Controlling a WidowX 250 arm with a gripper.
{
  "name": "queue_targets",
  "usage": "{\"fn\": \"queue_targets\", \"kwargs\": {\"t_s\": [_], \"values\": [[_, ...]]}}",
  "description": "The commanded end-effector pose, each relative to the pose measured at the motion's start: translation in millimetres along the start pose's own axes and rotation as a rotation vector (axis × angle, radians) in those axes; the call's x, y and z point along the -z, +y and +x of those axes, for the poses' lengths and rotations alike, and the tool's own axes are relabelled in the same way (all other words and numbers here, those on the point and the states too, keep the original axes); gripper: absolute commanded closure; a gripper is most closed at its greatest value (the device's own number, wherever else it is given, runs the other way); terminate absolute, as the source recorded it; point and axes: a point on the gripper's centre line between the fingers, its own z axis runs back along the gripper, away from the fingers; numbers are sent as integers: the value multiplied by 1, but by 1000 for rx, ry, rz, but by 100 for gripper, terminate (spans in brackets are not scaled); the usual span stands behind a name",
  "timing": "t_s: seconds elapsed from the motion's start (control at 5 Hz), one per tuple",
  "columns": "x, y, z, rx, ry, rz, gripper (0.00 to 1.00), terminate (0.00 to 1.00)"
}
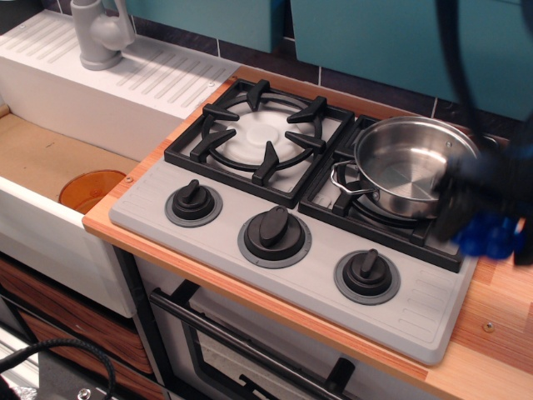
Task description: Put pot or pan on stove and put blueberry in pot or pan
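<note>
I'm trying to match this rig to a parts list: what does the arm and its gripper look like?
The frame is motion-blurred, so detail is scarce. The gripper reads as a dark, black, blocky mass at the right edge. A thick black cable drops from the top of the frame toward it. No markings or separate fingers can be made out.

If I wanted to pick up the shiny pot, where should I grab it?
Probably by the wire loop handle sticking out on the left of the pot. Come from the left front, over the knobs, since that side is open. The gripper with the blueberry crowds the pot's right side.
</note>
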Motion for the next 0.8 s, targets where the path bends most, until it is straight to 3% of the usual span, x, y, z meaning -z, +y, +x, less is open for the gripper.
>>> {"fn": "queue_targets", "kwargs": {"t_s": [0.0, 0.2, 0.6], "values": [[-19, 17, 64, 18, -49, -65, 100, 0], [-3, 25, 82, 36, -69, -83, 100, 0], [28, 24, 79, 47, -116, -125, 100, 0]]}}
